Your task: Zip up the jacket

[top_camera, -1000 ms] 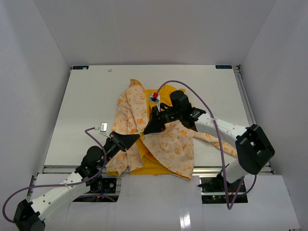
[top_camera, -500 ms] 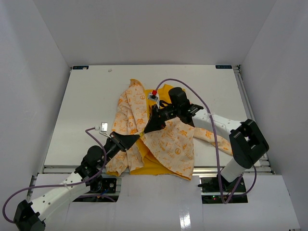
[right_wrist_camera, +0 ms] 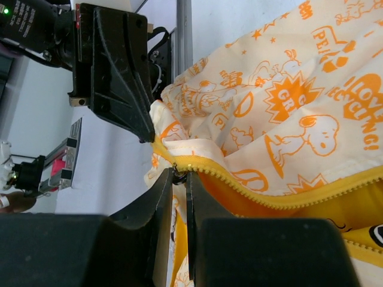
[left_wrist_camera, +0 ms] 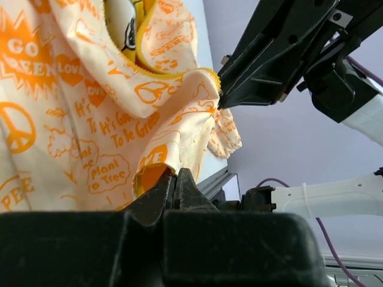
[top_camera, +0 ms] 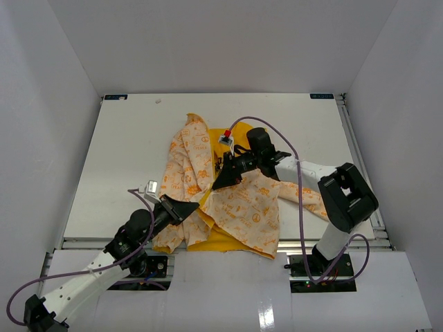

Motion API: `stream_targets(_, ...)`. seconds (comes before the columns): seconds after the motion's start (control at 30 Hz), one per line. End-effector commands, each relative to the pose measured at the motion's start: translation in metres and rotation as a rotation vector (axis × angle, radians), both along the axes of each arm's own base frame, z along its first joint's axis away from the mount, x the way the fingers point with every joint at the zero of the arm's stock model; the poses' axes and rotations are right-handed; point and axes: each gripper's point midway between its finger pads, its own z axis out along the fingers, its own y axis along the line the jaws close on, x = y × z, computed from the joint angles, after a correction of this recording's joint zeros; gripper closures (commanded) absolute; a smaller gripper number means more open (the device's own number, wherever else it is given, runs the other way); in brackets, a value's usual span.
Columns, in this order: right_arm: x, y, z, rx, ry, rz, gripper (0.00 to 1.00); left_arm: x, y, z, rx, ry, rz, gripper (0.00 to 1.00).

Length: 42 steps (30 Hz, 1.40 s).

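The jacket (top_camera: 242, 207) lies rumpled and open mid-table, cream with orange print, yellow lining showing. My left gripper (top_camera: 199, 205) is shut on its lower hem edge (left_wrist_camera: 157, 173), near the front of the table. My right gripper (top_camera: 217, 184) sits just beyond it, shut on the small dark zipper slider (right_wrist_camera: 180, 174) at the bottom end of the yellow zipper teeth (right_wrist_camera: 269, 196). The two grippers face each other closely; the left one (right_wrist_camera: 119, 66) shows in the right wrist view, and the right one (left_wrist_camera: 269, 54) in the left wrist view. A short span of fabric is stretched between them.
The white table (top_camera: 118, 152) is walled by white panels on three sides. A metal rail (top_camera: 83, 242) runs along the front edge. One sleeve (top_camera: 304, 197) trails right under the right arm. A purple cable (top_camera: 277, 131) loops above the right wrist.
The right arm has lowered its wrist slightly, with the gripper still on the zipper. The left gripper has shifted a little down and nearer with the hem.
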Motion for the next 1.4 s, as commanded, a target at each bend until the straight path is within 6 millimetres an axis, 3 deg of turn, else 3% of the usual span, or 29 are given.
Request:
stream_targets(0.0,0.044,0.004,0.007,0.049,-0.102,-0.098,0.92,-0.014,0.008,-0.041,0.077,0.182,-0.002,1.00)
stream_targets(0.2,0.078,0.004,-0.014,-0.010,-0.058,-0.126,0.92,-0.013,0.019,-0.037,0.097,0.230,0.058,1.00)
stream_targets(0.3,0.114,-0.001,-0.022,-0.018,-0.031,-0.165,0.92,-0.014,0.019,-0.020,0.097,0.206,0.052,1.00)
stream_targets(0.43,0.145,-0.011,-0.035,-0.031,0.000,-0.194,0.92,-0.017,0.020,-0.007,0.099,0.183,0.035,1.00)
stream_targets(0.67,0.206,-0.036,-0.030,-0.019,0.006,-0.251,0.92,-0.015,0.032,-0.005,0.113,0.169,0.086,1.00)
stream_targets(0.8,0.246,-0.059,-0.016,0.004,-0.027,-0.310,0.92,-0.006,0.043,-0.006,0.154,0.162,0.159,1.00)
stream_targets(0.97,0.280,-0.085,-0.010,0.020,-0.034,-0.380,0.92,0.009,0.057,-0.001,0.202,0.150,0.267,1.00)
stream_targets(1.2,0.318,-0.116,-0.014,0.037,-0.020,-0.468,0.92,0.023,0.082,0.027,0.252,0.078,0.403,1.00)
stream_targets(1.37,0.341,-0.148,-0.010,0.134,0.029,-0.539,0.92,0.033,0.121,0.056,0.275,0.007,0.602,1.00)
